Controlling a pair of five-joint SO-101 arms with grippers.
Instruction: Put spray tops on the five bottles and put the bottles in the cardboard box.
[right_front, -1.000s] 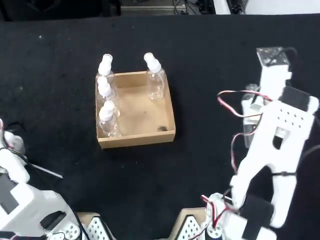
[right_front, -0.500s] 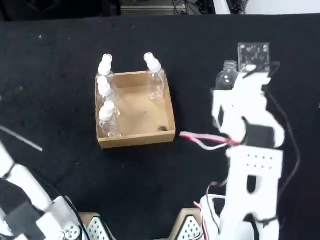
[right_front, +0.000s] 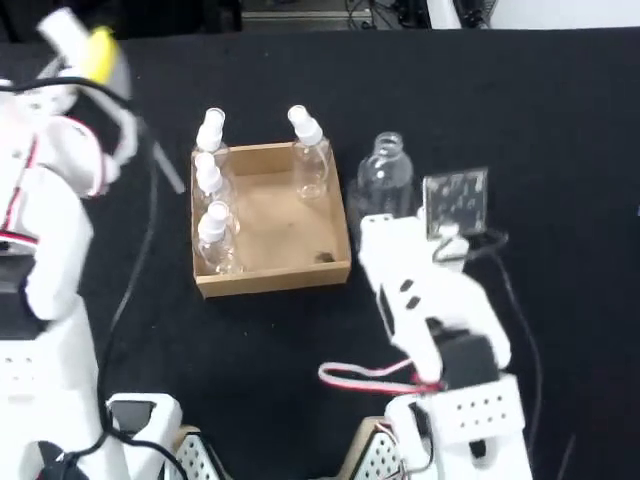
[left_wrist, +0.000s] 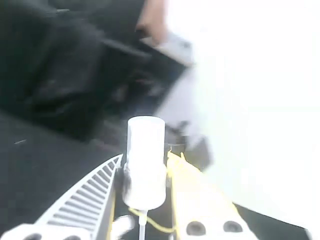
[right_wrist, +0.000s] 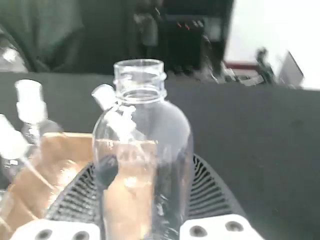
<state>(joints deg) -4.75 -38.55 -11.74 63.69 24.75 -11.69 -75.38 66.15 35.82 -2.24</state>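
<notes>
My right gripper (right_front: 403, 208) is shut on a clear bottle (right_front: 384, 178) with no top, held upright just right of the cardboard box (right_front: 275, 278). The right wrist view shows this bottle (right_wrist: 142, 165) with its mouth bare, between my right gripper's (right_wrist: 142, 202) fingers. Over the table's far left, my left gripper (right_front: 85, 50) is shut on a white spray top (right_front: 62, 28) whose thin tube (right_front: 165, 165) hangs toward the box. In the left wrist view the spray top (left_wrist: 145, 160) stands between the fingers of my left gripper (left_wrist: 145, 172). Several bottles with tops (right_front: 212, 180) stand in the box.
The box (right_wrist: 60, 147) sits mid-table on black cloth; its middle and right front part are bare. Capped bottles (right_wrist: 29, 107) line its left side, one (right_front: 308, 150) stands at the back right corner. The arms' bases stand at the near edge.
The right arm swung left with the bottle, from the table's right side to just beside the box. The left arm rose from the near left corner to the far left with the spray top.
</notes>
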